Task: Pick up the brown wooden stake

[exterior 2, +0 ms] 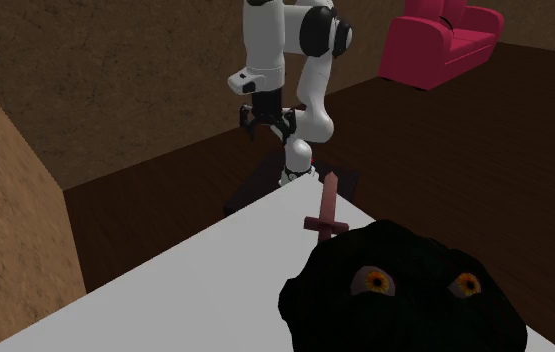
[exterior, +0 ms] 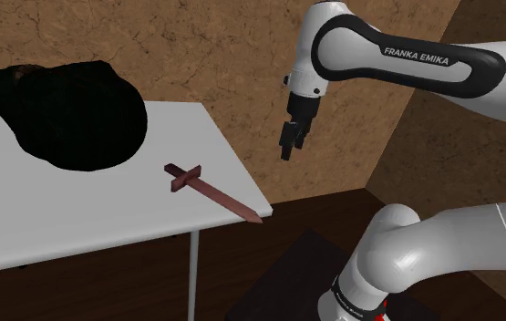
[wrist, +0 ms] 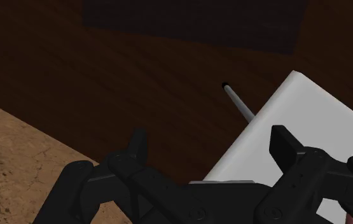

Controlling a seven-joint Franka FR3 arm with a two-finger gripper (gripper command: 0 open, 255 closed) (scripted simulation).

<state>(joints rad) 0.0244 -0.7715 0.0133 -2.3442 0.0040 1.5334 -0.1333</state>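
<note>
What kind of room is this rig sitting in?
Likely a living room in a house: a pink armchair stands at the far side, the floor is dark wood, the walls are brown and textured, and there is a plain white table.

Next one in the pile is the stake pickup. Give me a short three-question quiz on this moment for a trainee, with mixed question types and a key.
1. True or false: the hand is shut on the stake.
2. Where is the stake? A) on the floor; B) flat on the white table, near its corner; C) leaning upright against the wall.
3. Fill in: the lump with two orange eyes on the table is ___ in colour.

Key
1. False: the fingers stand open, and the hand hangs in the air off the table's edge.
2. B.
3. Black.
</note>
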